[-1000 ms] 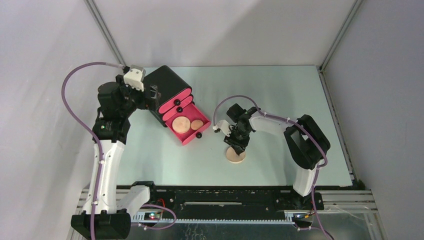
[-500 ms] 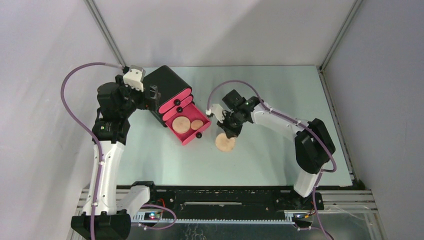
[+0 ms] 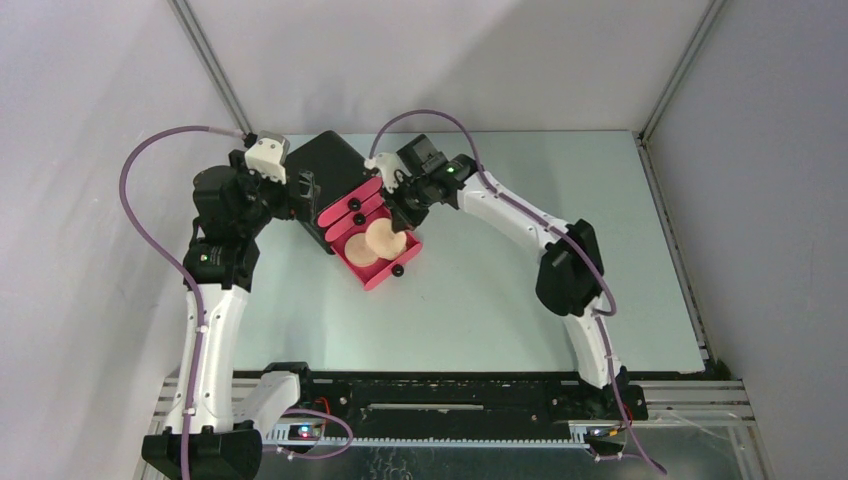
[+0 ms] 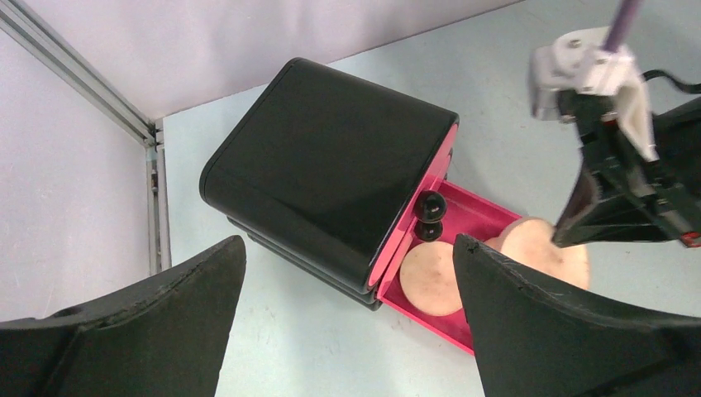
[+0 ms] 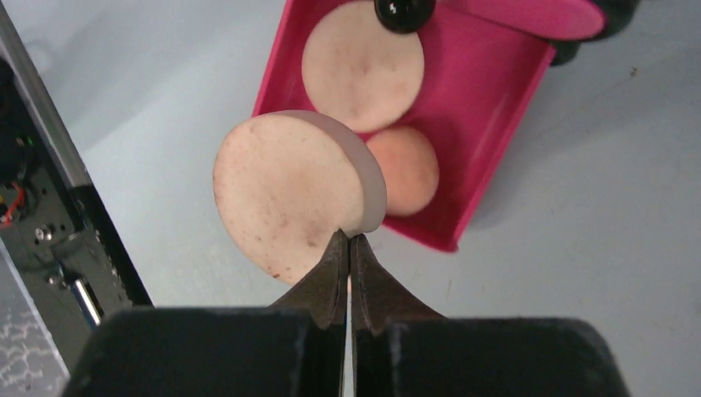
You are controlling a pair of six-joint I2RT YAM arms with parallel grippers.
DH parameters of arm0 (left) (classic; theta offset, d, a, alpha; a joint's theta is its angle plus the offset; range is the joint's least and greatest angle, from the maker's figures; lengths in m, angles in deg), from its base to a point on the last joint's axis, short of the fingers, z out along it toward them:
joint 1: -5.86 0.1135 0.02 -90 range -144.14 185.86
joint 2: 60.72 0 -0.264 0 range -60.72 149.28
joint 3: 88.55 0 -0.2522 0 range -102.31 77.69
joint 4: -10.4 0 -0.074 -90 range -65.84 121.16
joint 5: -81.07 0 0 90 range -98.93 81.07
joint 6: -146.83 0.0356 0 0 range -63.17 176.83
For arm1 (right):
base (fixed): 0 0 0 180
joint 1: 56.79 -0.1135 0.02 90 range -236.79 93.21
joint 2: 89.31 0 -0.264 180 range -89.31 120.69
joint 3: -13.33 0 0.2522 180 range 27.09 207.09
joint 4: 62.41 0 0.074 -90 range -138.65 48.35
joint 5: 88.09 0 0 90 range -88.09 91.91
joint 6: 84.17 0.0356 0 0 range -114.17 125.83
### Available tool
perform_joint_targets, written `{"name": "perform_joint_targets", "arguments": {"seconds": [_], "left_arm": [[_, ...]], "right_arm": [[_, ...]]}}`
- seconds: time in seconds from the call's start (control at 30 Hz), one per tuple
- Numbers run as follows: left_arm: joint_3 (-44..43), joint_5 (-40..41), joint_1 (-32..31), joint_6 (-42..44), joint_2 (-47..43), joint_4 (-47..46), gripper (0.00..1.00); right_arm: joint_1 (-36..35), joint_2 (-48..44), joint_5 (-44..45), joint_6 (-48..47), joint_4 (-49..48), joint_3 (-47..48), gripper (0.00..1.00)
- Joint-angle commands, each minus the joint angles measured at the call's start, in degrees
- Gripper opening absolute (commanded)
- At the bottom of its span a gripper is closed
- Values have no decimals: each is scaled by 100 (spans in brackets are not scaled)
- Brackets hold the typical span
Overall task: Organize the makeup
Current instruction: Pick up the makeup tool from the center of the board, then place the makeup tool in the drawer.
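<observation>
Near the far-left corner of the table (image 3: 560,190), a drawer (image 3: 380,278) lies open. The right gripper (image 5: 348,240), pinching a disc (image 5: 285,194), hangs above it.

Left arm (image 3: 213,320) upright, left gripper (image 4: 349,248) spread wide. Right arm (image 3: 515,215) stretched forward-left, right gripper (image 5: 349,241) pinched nearly closed.

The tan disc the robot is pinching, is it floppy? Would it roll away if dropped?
Probably stiffish: the disc is unbent though the right gripper pinches only its edge. It looks light, though thick. Dropped on edge it might roll, but flat it should sit.
</observation>
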Motion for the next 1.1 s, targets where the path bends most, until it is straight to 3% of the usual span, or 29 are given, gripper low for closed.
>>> {"name": "perform_joint_targets", "arguments": {"seconds": [0.0,0.53,1.07], "left_arm": [[72,34,35,-8,-120,-71,100],[89,-1,34,-13,-114,-71,100],[120,5,31,16,-141,-59,100]], "right_arm": [[-129,419,-58,618,12,691,0],[-367,1513,454,951,-472,1560,0],[-503,1936,962,874,-966,1567,0]]}}
